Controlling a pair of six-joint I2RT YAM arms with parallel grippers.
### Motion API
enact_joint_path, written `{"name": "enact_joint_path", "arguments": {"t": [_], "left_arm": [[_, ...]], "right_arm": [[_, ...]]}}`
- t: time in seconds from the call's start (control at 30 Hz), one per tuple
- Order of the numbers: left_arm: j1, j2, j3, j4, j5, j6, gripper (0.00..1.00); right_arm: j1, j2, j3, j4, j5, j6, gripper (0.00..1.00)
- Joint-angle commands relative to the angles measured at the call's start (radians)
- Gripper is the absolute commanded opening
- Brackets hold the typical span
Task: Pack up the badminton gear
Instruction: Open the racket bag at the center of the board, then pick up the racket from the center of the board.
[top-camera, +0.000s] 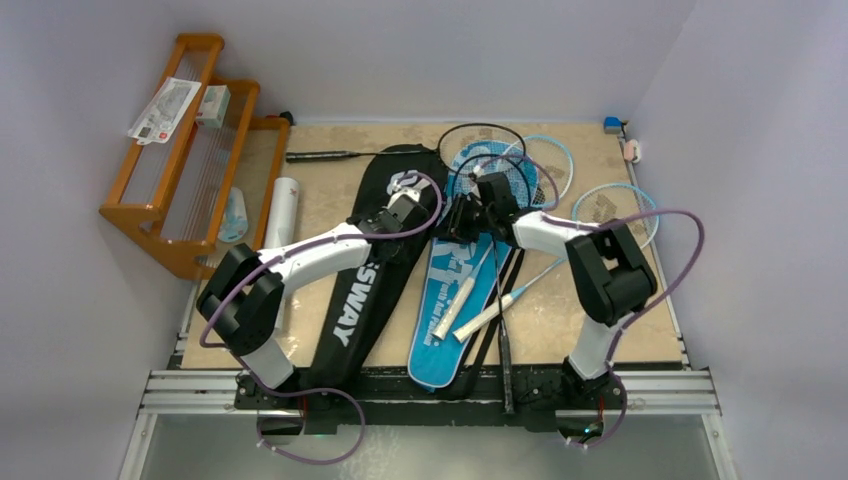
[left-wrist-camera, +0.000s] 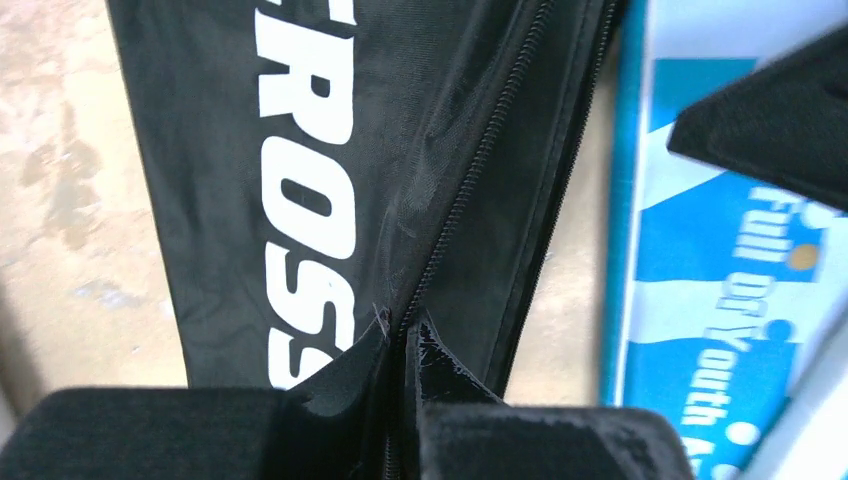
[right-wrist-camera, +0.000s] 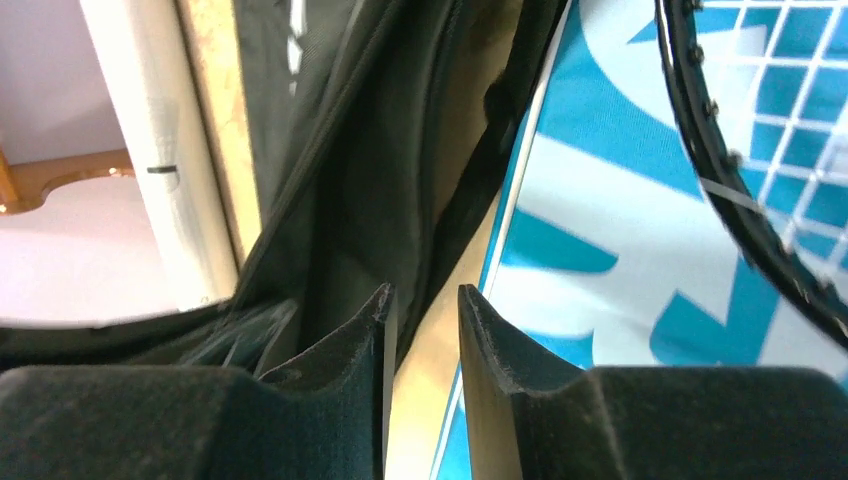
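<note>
Your left claw (left-wrist-camera: 402, 335) is clamped shut on the black cover (left-wrist-camera: 210, 200), pinching a fold of fabric right at the zipper line. The zipper track runs up and away from the fingertips. White "CROSS" lettering sits just left of the pinch, with bare worktop (left-wrist-camera: 70, 150) beyond it. To the right of this claw, across a thin strip of worktop, lies the blue cover (right-wrist-camera: 640, 200), its printed text visible in the left wrist view. Your right claw (right-wrist-camera: 422, 305) stands narrowly open and holds nothing. The gap shows only worktop and the blue cover's edge. Its left finger sits against or just beside the black cover's open edge; you cannot tell from the frames whether they touch. Ahead of it and to the left, the black cover's mouth gapes with a dark interior. Ahead-right, a black racket head (right-wrist-camera: 712, 130) with white strings lies on the blue cover. Far left of this claw, past the black cover, the white tube (right-wrist-camera: 155, 130) lies along the worktop. From overhead, the two claws sit close together over the gap between the two covers, near their wide ends. Light-blue rackets (top-camera: 612, 208) lie to the right of the right claw, and two white handles cross the blue cover on the near side of both claws. The orange rack (top-camera: 160, 232) stands well left of the left claw.
</note>
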Motion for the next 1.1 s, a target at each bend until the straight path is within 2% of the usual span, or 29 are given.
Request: {"name": "enact_joint_path", "arguments": {"t": [0.0, 0.13, 0.3, 0.37, 0.5, 0.8, 0.93, 1.03, 1.07], "left_arm": [[0.053, -0.034, 0.002, 0.156, 0.207, 0.022, 0.00], [0.074, -0.013, 0.010, 0.202, 0.256, 0.026, 0.00], [0.077, -0.037, -0.004, 0.242, 0.264, 0.028, 0.00], [0.077, -0.050, -0.015, 0.260, 0.274, 0.030, 0.00], [0.077, -0.057, -0.022, 0.278, 0.317, 0.034, 0.00], [0.076, -0.043, -0.052, 0.303, 0.379, 0.021, 0.00], [0.076, -0.053, -0.064, 0.308, 0.370, 0.015, 0.00], [0.076, -0.058, -0.070, 0.315, 0.368, 0.012, 0.00], [0.077, -0.061, -0.071, 0.319, 0.369, 0.010, 0.00]], "right_arm": [[-0.013, -0.171, -0.030, -0.118, 0.030, -0.108, 0.32], [-0.028, -0.315, -0.079, -0.252, 0.141, -0.191, 0.36], [-0.036, -0.438, -0.108, -0.459, 0.394, -0.250, 0.57], [-0.039, -0.460, -0.128, -0.505, 0.482, -0.243, 0.59], [-0.041, -0.457, -0.169, -0.552, 0.510, -0.209, 0.58], [-0.041, -0.401, -0.210, -0.531, 0.486, -0.193, 0.45], [-0.041, -0.365, -0.199, -0.523, 0.460, -0.199, 0.27], [-0.041, -0.375, -0.190, -0.526, 0.470, -0.207, 0.03], [-0.040, -0.386, -0.186, -0.538, 0.474, -0.214, 0.00]]}}
